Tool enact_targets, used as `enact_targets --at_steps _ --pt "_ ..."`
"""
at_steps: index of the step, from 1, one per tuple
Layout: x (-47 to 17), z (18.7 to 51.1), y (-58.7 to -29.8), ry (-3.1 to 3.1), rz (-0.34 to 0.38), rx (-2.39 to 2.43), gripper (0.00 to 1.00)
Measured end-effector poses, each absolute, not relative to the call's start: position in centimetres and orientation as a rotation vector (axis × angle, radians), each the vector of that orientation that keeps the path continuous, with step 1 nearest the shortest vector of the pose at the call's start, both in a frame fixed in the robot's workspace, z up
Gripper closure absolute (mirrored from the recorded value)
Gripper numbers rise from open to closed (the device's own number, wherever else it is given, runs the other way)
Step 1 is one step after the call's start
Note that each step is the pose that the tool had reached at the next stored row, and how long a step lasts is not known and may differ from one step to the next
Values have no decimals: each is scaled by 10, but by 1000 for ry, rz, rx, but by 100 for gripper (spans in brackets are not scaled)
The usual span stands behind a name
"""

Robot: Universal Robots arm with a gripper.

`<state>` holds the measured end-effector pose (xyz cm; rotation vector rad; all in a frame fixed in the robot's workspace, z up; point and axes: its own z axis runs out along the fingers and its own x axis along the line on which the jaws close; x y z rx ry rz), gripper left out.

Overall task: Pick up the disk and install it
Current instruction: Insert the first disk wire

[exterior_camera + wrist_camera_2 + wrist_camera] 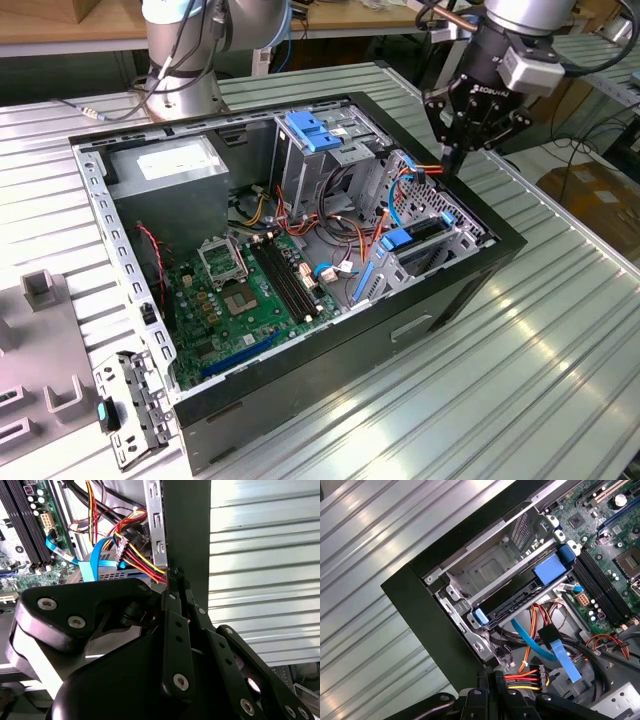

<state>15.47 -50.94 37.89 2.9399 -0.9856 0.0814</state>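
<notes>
Black case (440, 300) is lying open on the ribbed table, and the arm is reaching in from about 1 o'clock in the exterior view, wrist tipped nearly straight down. The gripper (451, 162) is hanging over the case rim at roughly 2 o'clock, fingers pinched together with thin cables between them, same in the second wrist view (175, 576). The disk (420, 232) is sitting edge-on in the drive cage, around 7 o'clock from the gripper. In the first wrist view the disk (515, 602) is showing as a dark slab with blue frame ends, standing on edge between metal rails; orange and yellow cables (532, 630) are hanging just beside it.
</notes>
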Motion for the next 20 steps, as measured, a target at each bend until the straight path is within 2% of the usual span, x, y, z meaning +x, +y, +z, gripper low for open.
enact_targets --at_steps 20 --pt "151 379 -510 -1531 68 2686 84"
